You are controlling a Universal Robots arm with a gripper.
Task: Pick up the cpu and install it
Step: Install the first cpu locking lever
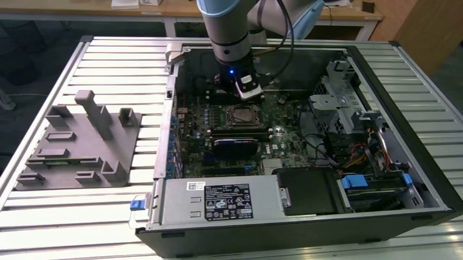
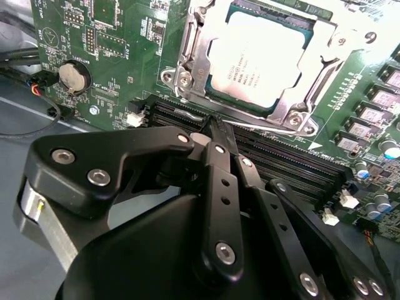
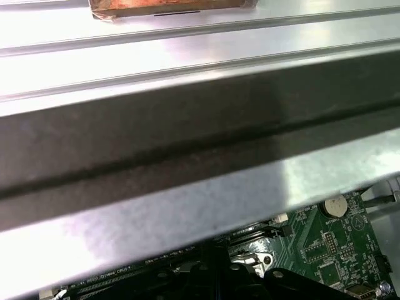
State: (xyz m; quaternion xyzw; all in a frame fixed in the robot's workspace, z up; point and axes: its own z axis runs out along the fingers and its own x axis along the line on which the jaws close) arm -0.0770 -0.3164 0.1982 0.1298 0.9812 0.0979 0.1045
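My gripper point(image 2: 215, 128) is pinched closed on nothing, fingertips together just beside the socket point(image 2: 187, 75) on the green motherboard point(image 2: 112, 37). The cpu point(image 2: 262, 59) sits in that socket, its silvery top printed with text I can't read. Memory slots point(image 2: 294, 156) run alongside the socket.

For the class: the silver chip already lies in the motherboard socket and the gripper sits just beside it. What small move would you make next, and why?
Probably lift the gripper straight up a little. In the second wrist view the cpu lies flat inside the socket frame, and the closed fingers hold nothing, their tip over the memory slots beside it. A vertical retreat avoids brushing the chip.
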